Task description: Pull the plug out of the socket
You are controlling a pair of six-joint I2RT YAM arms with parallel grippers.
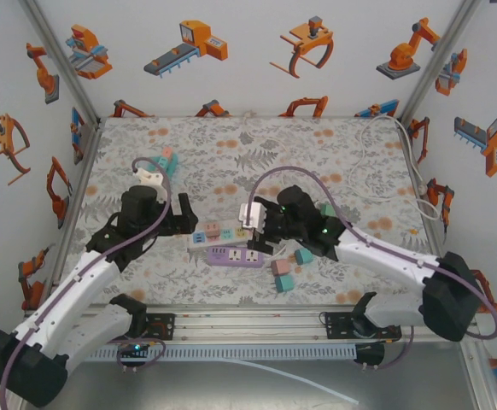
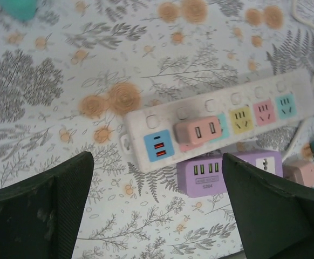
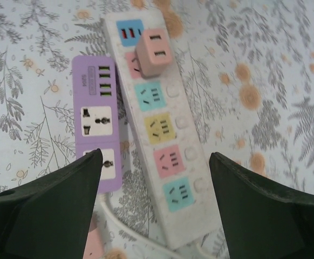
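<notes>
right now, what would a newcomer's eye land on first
A white strip with coloured sockets lies mid-table, with a pink plug seated near its blue end. A purple strip lies right beside it. The left tool and right tool hang open above them.

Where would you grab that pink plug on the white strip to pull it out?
Take the pink plug by its two flat side faces, coming straight down from above. It is a boxy block standing proud of the white power strip, and the purple strip lies close beside, so a sideways approach looks crowded.
</notes>
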